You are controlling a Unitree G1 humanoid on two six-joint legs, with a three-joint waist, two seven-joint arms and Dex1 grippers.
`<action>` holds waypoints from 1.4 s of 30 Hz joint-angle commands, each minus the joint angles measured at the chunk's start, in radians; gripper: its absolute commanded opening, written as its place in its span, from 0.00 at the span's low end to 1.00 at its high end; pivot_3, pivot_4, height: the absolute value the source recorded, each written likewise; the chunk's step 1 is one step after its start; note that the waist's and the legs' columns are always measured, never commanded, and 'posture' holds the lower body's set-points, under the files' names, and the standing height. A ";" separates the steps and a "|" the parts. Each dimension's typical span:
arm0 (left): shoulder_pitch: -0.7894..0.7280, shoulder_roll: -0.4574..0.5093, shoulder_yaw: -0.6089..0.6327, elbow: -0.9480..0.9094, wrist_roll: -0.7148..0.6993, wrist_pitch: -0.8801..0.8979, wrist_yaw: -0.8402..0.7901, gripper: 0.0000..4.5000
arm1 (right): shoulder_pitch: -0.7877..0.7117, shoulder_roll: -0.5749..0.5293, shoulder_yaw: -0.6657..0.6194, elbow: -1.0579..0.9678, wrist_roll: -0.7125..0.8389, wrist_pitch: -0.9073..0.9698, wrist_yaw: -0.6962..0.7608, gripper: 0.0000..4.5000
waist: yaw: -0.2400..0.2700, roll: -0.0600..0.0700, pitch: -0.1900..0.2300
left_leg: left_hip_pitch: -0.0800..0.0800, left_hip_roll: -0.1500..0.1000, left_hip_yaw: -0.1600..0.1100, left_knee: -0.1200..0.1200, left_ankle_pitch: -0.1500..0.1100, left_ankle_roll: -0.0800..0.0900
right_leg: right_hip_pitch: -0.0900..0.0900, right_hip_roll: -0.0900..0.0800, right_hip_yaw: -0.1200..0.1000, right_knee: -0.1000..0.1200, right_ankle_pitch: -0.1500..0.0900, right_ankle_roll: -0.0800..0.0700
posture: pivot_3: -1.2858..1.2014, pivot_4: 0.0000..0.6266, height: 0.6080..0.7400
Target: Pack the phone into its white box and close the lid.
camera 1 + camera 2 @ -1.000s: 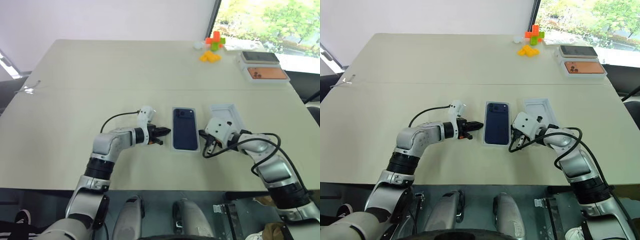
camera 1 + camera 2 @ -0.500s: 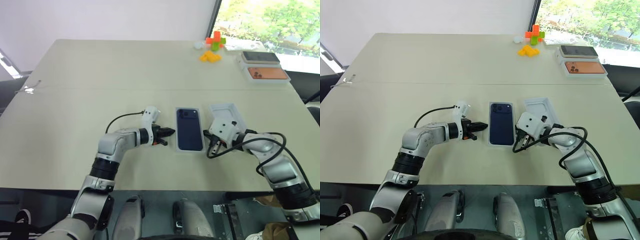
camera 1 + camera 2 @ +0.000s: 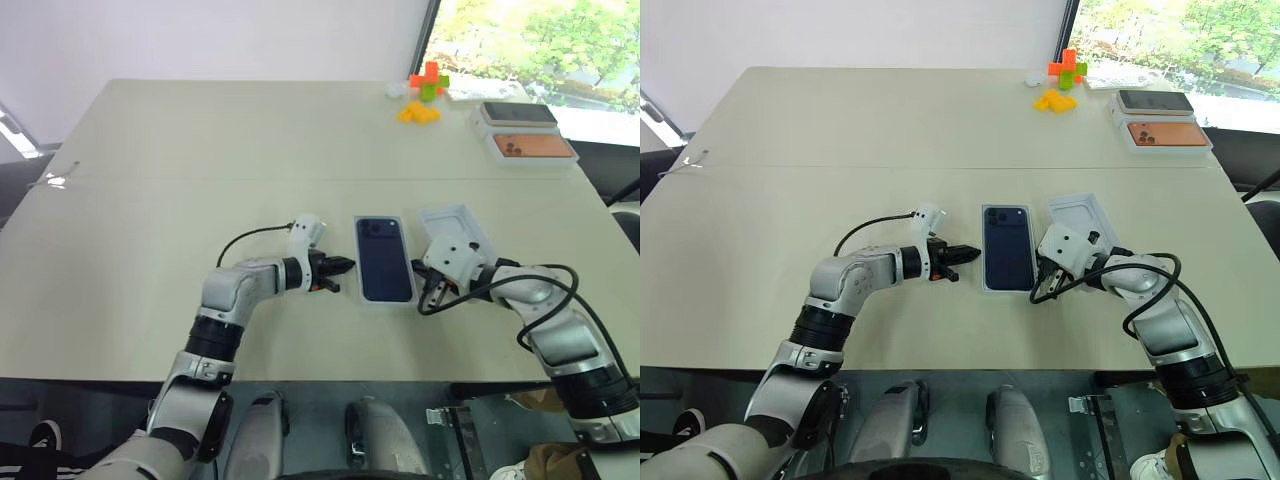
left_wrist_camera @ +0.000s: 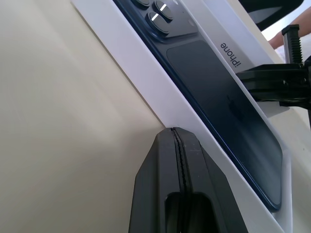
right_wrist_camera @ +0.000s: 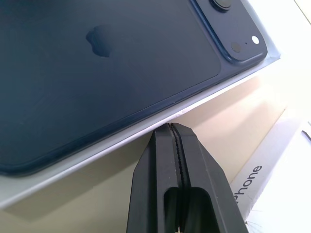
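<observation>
In the head views, the phone (image 3: pixel 385 259) lay back up inside the white box (image 3: pixel 359 296) on the table (image 3: pixel 150 200), the lid (image 3: pixel 452 225) open side up just beside it. The left wrist view showed the left gripper (image 4: pixel 176 132) with jaws pressed together, its tip at the tray's rim. In the right wrist view the right gripper (image 5: pixel 171 127) was likewise closed against the opposite rim. The lid looked light, stiff and thin-walled, best taken by its 2 long edges.
</observation>
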 commanded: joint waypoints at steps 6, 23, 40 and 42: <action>-0.023 -0.008 0.021 -0.071 -0.036 0.007 0.000 0.00 | -0.040 -0.001 -0.017 -0.034 0.033 -0.015 0.023 0.00 | 0.000 0.000 0.000 | 0.000 0.000 0.000 0.000 0.000 0.000 | 0.000 0.000 0.000 0.000 0.000 0.000 | 0.52 0.24 1.00; -0.011 0.052 0.080 -0.170 -0.096 0.069 0.000 0.06 | -0.148 -0.035 -0.110 -0.048 0.129 0.104 0.049 0.00 | -0.001 0.000 0.000 | 0.000 0.000 0.000 0.000 0.000 0.000 | 0.000 0.000 0.000 0.000 0.000 0.000 | 0.52 0.24 1.00; -0.061 0.388 0.158 -0.128 -0.182 -0.112 -0.380 1.00 | -0.116 -0.020 -0.171 -0.314 0.274 0.646 -0.187 0.99 | -0.001 0.001 0.000 | 0.000 0.001 0.001 0.000 0.000 0.000 | -0.001 0.000 0.000 0.000 0.000 0.000 | 0.52 0.24 1.00; -0.056 0.406 0.162 -0.116 -0.181 -0.137 -0.405 1.00 | -0.115 -0.023 -0.149 -0.326 0.249 0.694 -0.233 0.99 | -0.001 0.001 0.000 | 0.000 0.001 0.000 -0.001 0.000 0.000 | -0.001 0.000 0.000 0.000 0.000 0.000 | 0.52 0.24 1.00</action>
